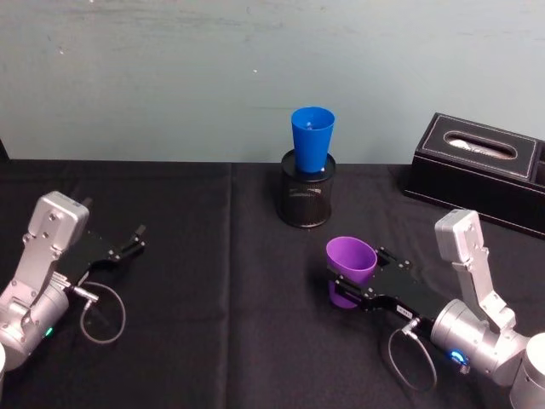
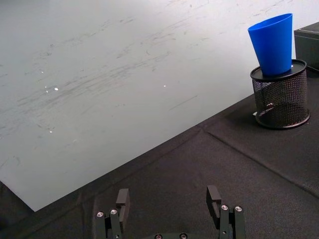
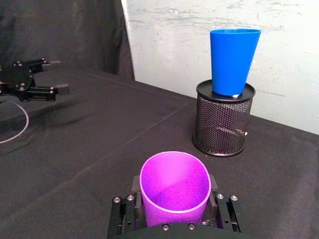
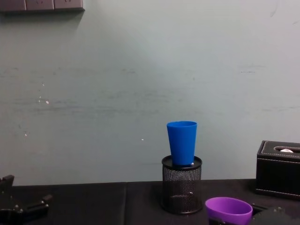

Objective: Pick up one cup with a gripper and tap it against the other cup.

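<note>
Purple cup (image 3: 174, 186) sits closest, clamped between the fingers of the right gripper (image 1: 356, 288) at the right front of the counter (image 1: 213, 298), perhaps tilted a little. Bare counter lies between it and the blue cup (image 1: 312, 141), which stands upright on top of the mesh pen holder (image 1: 306, 200) near the back edge, with a black tissue box (image 1: 481, 162) to its right. Left gripper (image 1: 136, 239) rests well apart at the left, fingers spread wide and holding nothing.
</note>
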